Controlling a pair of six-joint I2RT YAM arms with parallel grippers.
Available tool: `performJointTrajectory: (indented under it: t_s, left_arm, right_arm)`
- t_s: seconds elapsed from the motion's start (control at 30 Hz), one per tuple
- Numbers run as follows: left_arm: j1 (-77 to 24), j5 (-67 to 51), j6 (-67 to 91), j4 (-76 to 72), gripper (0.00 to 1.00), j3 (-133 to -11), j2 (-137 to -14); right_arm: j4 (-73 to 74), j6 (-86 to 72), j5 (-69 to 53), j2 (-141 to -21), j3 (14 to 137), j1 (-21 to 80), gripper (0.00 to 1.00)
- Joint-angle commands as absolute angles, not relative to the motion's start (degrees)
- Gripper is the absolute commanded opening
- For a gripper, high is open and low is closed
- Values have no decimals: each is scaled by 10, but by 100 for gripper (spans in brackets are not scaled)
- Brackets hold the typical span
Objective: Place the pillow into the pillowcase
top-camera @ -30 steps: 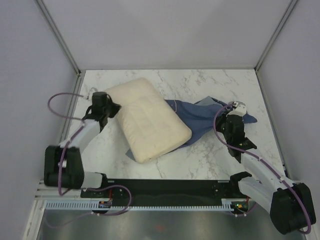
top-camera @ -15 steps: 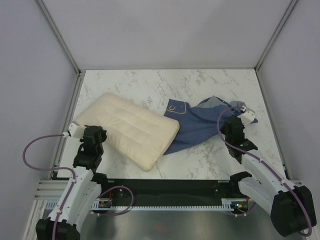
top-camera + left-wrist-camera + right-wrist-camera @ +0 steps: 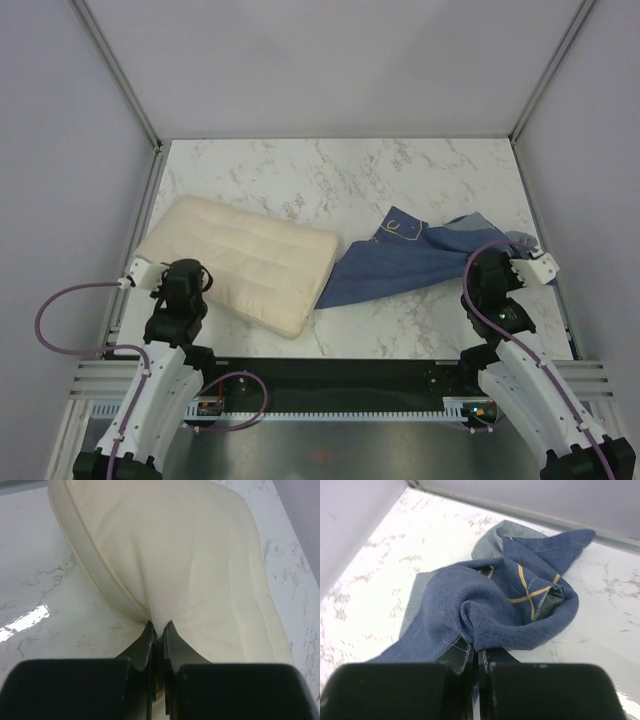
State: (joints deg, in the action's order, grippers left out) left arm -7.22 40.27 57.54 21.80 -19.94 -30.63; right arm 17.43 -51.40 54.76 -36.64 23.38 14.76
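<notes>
- Seen from above, two robot arms reach from the near edge over a white marbled surface (image 3: pixel 330 170).
- The left hand (image 3: pixel 192 278) is pressed together, clamped on a pinch of fabric at the near left corner of the pillow (image 3: pixel 245 255).
- From that hand the cream pillow runs away and to its right, lying flat on the surface at a slant.
- In the left wrist view, the left hand (image 3: pixel 159 630) sits at the bottom centre, closed on a tuck of cloth. The pillow (image 3: pixel 190 555) swells straight ahead of it and fills the view to its right. Bare surface (image 3: pixel 40 590) shows to its left.
- The right hand (image 3: pixel 492 268) is also pressed together, gripping the right end of the blue pillowcase (image 3: pixel 400 265).
- From that hand the pillowcase stretches out to its left in a loose, crumpled strip, widening toward the pillow's right edge. I cannot tell whether cloth and pillow touch there.
- In the right wrist view, the right hand (image 3: pixel 476 652) holds a fold of dark blue cloth. The pillowcase (image 3: pixel 495 605) bunches just ahead of it, with yellow lines on the folds and lighter grey-blue lining at the far edge.
- The surface (image 3: pixel 420 540) spreads beyond the cloth.
- The pillow lies wholly outside the pillowcase, to its left.
</notes>
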Motion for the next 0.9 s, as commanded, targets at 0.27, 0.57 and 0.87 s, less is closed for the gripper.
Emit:
performJointTrajectory:
  t_s: [0.27,0.57,0.87]
  left_arm:
    - [-69,385,535,207,100,-264,-278]
    - [-69,127,419,199,99,-366,-374]
    - [-283,93,310,222,97,-487,-622]
  right_arm:
    - [167,-428,519,-394,278,142,98]
    - [171,-308,302,-450,371,145,98]
    - [272,-325,356,-546,473,196,98]
